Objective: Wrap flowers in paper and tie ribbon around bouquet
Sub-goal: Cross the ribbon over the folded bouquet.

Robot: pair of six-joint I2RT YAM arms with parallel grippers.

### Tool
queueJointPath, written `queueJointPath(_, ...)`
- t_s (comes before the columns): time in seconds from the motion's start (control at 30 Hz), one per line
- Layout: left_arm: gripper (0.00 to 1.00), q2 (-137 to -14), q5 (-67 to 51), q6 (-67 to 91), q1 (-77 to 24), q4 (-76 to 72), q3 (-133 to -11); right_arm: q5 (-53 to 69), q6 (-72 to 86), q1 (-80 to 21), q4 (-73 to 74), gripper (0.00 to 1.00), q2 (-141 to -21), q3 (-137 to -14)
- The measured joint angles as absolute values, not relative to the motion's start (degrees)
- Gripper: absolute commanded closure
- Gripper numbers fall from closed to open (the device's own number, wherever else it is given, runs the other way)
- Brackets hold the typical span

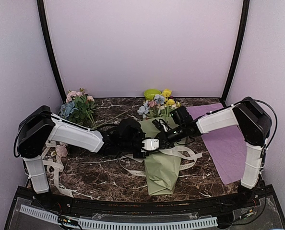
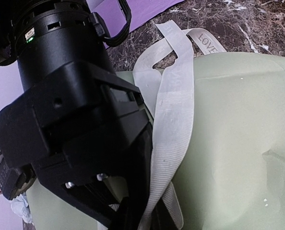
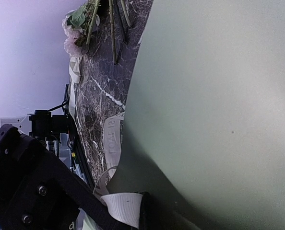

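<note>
- Bouquet (image 1: 160,167) lies mid-worktop (image 1: 99,175), narrow end toward the arm bases, wide end toward the back wall.
- Flowers (image 1: 158,103) stick out of the wide end: yellow, blue and pink heads.
- Paper (image 3: 219,96) is the sage-green wrap, creased, and fills most of the right wrist view.
- Ribbon (image 2: 173,120) is cream and flat with "LOVE" printed on it. It is draped over the wrap and loops out on the worktop on both sides of the cone.
- Right gripper (image 2: 133,215) shows in the left wrist view, over the wrap. It is closed, with the ribbon running along its finger and pinched at the tips.
- Left gripper (image 1: 146,143) is over the cone's left edge, right by the right gripper. Its own fingers are nearly closed, on the ribbon.
- Both arms reach in to the middle of the cone and meet there.
- Purple sheet (image 1: 226,143) lies flat to the right of the bouquet, under the right arm.
- Loose flower cluster (image 1: 77,108), pink and blue, sits back left, well apart from the bouquet.
- More cream ribbon strips lie by the left arm base.
</note>
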State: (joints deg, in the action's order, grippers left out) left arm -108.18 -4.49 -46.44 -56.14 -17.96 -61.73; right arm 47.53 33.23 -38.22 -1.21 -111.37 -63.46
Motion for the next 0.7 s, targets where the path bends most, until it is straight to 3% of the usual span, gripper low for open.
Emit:
queueJointPath(0.17,1.00,-108.09,-4.78,-43.70,-56.14,-16.47,-62.54,45.91,32.73,-38.04,0.93,0.77,-110.59,-63.46)
queueJointPath(0.47,1.00,-106.19,-7.09,-39.20,-56.27,-21.23,-60.93,41.74,32.77,-36.69,8.47,0.58,-105.82,-63.37)
queueJointPath(0.7,1.00,-106.17,-7.81,-37.69,-56.51,-22.96,-60.42,40.49,31.64,-36.14,12.56,0.53,-105.10,-63.88)
